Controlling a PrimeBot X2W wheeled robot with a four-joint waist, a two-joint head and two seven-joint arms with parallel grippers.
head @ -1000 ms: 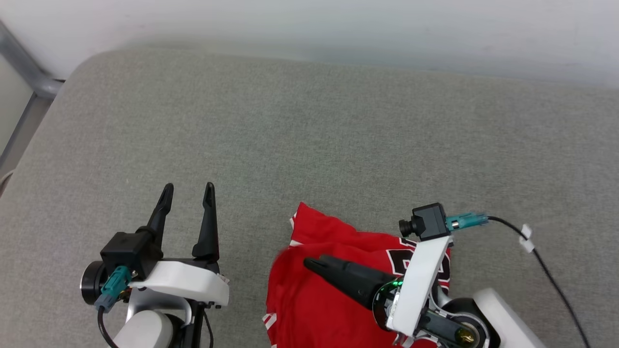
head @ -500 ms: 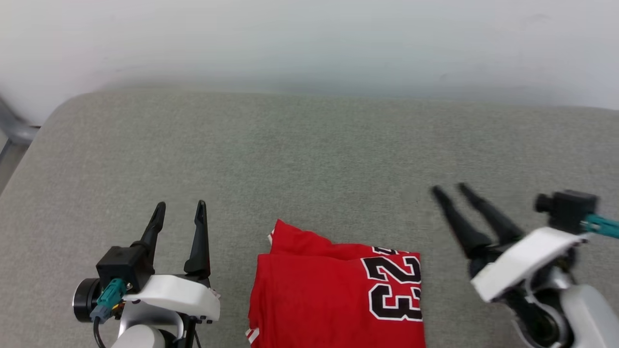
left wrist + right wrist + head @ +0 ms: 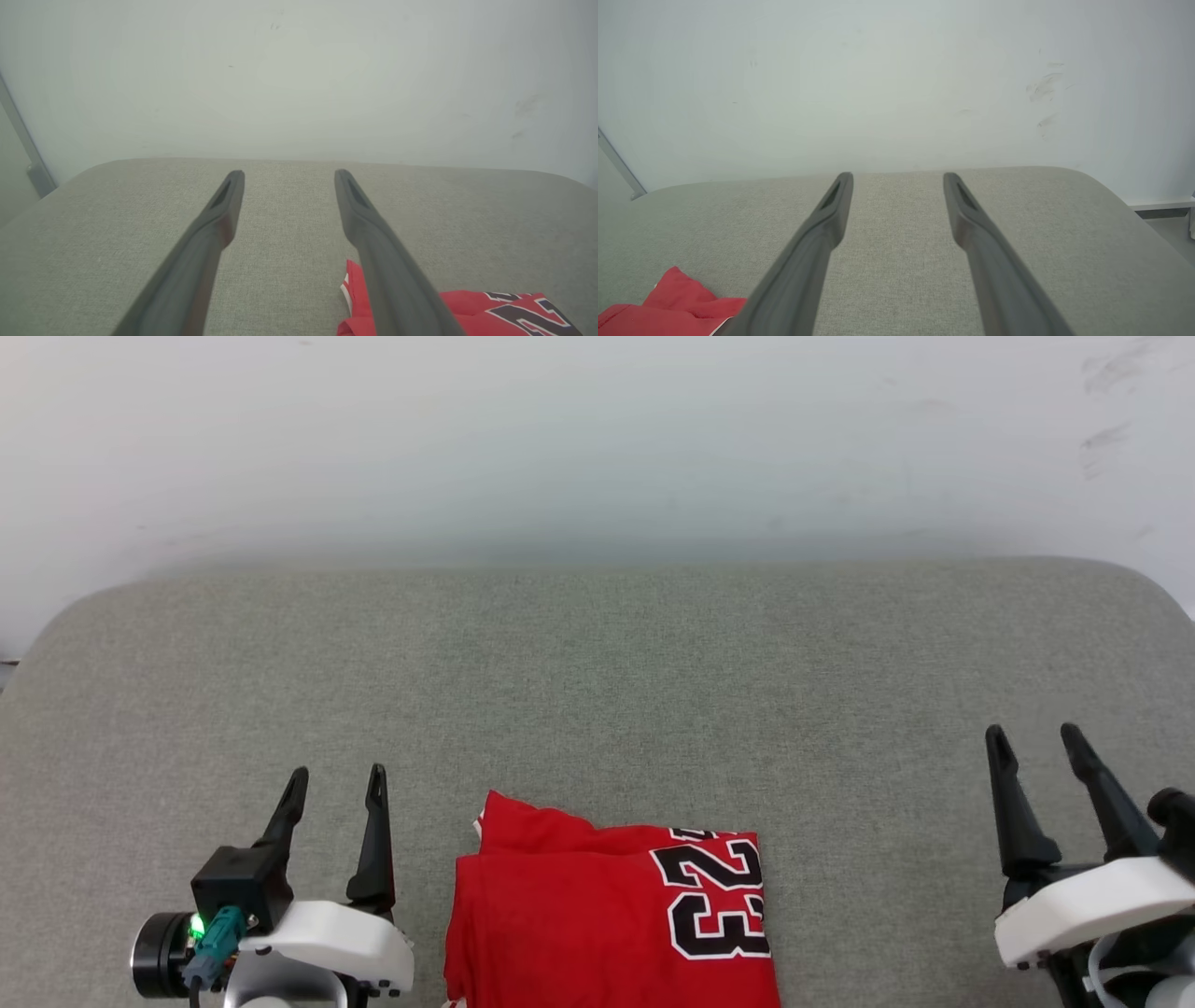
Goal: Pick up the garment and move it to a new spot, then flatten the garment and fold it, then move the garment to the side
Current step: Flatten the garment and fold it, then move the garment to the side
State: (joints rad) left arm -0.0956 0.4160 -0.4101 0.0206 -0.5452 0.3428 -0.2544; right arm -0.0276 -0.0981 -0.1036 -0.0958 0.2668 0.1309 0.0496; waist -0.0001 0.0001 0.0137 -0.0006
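Lying between the open-fingered left hand point(image 3: 338, 782) and right hand point(image 3: 1032, 735), the garment point(image 3: 597, 915) is looking soft and light, best pinched at its folded edge.

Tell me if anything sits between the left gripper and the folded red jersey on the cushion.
Nothing visible does. The left gripper is open beside the garment, with grey cushion between them. The right gripper, also open, sits farther off on its other side.

My left gripper point(image 3: 338, 772) and right gripper point(image 3: 1032, 732) each carry two long, dark, tapering fingers point(image 3: 224, 210) with a slot near the tip, set in a white shell point(image 3: 327, 947). On my left wrist sit a black camera block point(image 3: 245, 889), a teal connector point(image 3: 213, 941) and a green light point(image 3: 197, 926).
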